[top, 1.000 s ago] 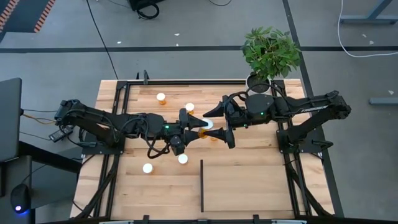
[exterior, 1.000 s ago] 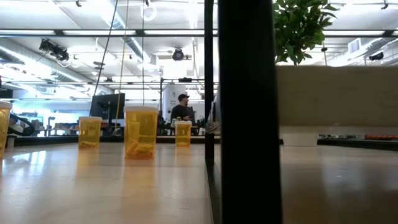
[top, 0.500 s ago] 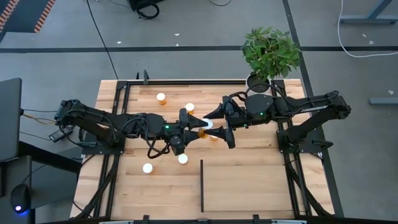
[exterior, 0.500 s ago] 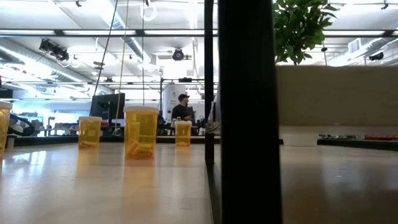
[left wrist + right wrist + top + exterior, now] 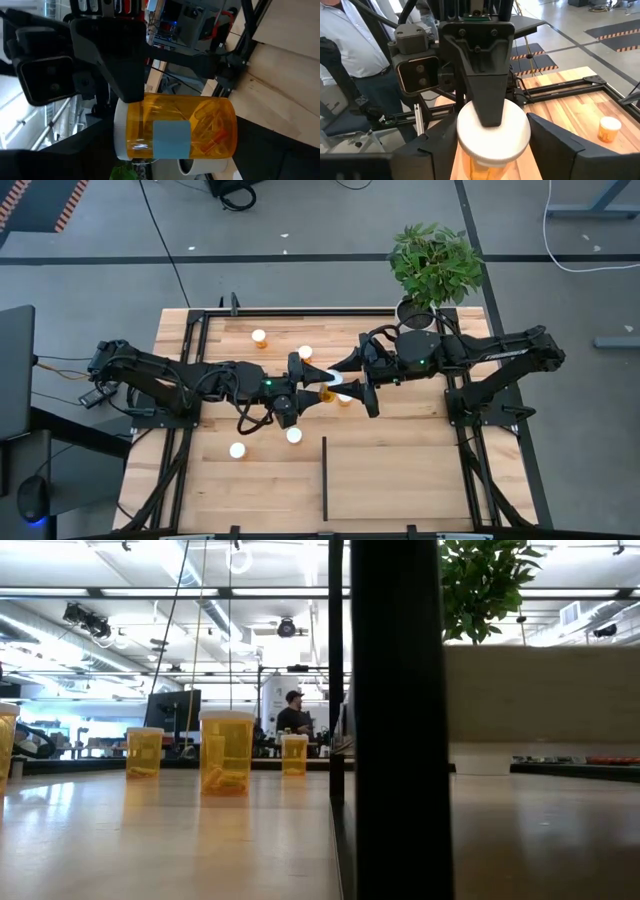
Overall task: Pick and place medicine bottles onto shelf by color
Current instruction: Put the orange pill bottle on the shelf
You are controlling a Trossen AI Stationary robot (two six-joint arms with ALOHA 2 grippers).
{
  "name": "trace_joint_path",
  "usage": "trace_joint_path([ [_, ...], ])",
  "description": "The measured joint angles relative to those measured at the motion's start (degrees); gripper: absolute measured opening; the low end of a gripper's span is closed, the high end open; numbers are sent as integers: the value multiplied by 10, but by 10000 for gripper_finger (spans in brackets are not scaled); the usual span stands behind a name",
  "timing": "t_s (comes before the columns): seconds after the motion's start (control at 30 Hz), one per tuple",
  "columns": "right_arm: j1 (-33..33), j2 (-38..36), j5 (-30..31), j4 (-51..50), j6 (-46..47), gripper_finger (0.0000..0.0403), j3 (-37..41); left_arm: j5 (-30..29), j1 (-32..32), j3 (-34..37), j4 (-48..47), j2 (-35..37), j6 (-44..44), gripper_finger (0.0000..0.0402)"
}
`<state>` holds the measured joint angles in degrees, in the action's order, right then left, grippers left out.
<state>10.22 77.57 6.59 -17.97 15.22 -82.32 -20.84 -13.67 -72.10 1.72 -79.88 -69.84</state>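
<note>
We see the left gripper (image 5: 318,382) clamped on an orange medicine bottle (image 5: 175,130) held above the middle of the table, just as a second ago. The right gripper (image 5: 352,383) has narrowed around that bottle's white cap (image 5: 493,131), though we cannot tell whether its fingers (image 5: 555,145) touch it. The shelf (image 5: 395,477) and loose bottles have not moved.

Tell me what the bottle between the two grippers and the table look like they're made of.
The bottle looks like see-through orange plastic, glossy: its contents show through the wall, and it bears a pale blue label. Its cap looks like matte white plastic, though the look leaves that open. The table looks like light wood planks, with visible seams and grain and a smooth finish.
</note>
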Motion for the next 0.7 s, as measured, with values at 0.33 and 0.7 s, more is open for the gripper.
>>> trace_joint_path([
  [0.33,0,-7,0,-26,7,228,-1,-12,3,0,-1,0,-3,346],
  [0.7,-9,-55,44,-93,10,229,-1,-89,7,0,18,4,-11,346],
])
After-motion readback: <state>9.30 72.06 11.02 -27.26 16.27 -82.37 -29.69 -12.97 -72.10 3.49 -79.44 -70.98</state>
